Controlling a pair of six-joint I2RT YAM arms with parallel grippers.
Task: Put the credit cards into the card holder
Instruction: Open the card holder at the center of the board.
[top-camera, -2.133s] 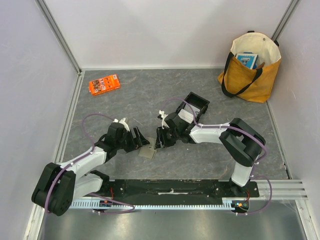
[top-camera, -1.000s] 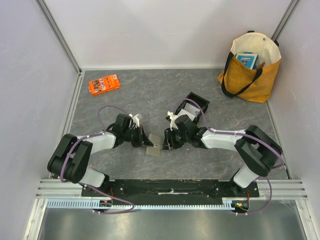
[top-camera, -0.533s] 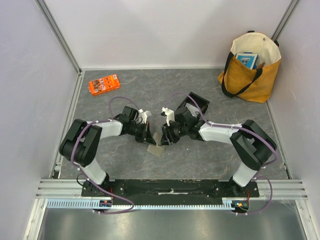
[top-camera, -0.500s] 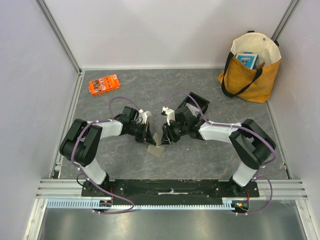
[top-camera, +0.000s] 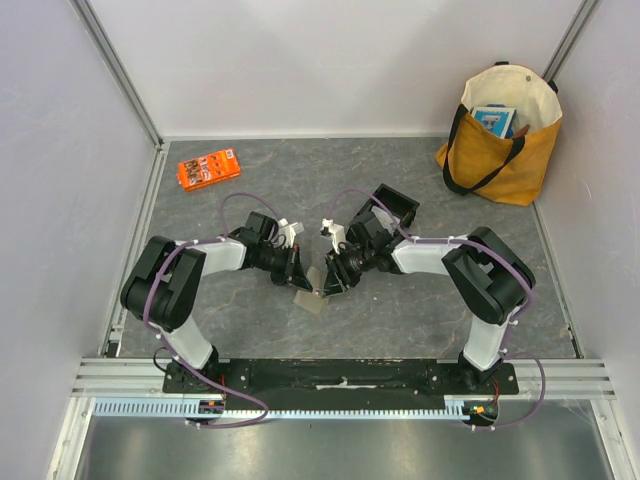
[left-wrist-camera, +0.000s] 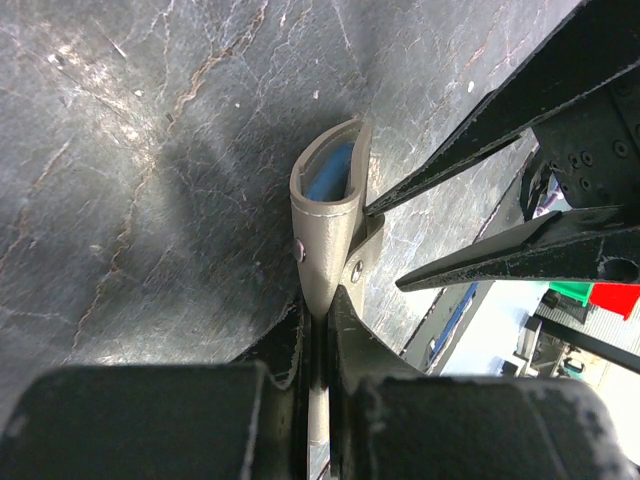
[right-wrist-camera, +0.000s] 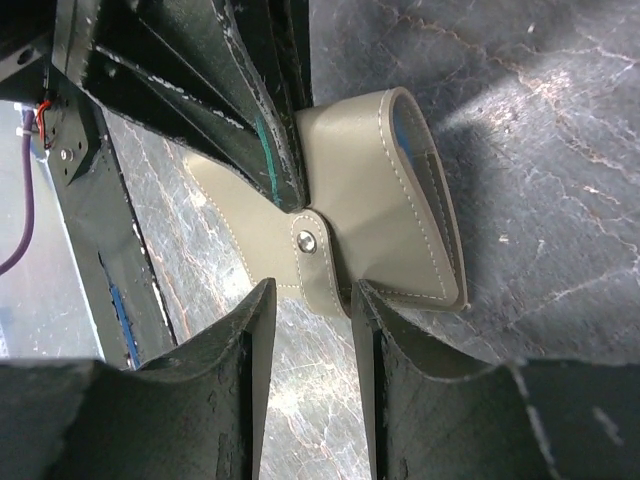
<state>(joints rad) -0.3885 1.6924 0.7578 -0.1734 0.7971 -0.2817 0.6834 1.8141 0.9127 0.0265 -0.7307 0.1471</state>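
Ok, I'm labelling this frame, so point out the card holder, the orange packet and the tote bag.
card holder (right-wrist-camera: 375, 190): right wrist view, on its taupe outer face.
orange packet (top-camera: 208, 168): top view, on its middle.
tote bag (top-camera: 540, 160): top view, on its yellow front panel.

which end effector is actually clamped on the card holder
The left end effector: its jaws are pinched shut on an edge of the card holder. The right end effector only straddles the snap tab, jaws apart.

1 ea: holder (left-wrist-camera: 325, 225), pkt (top-camera: 208, 168), bag (top-camera: 500, 152), tray (top-camera: 403, 200)
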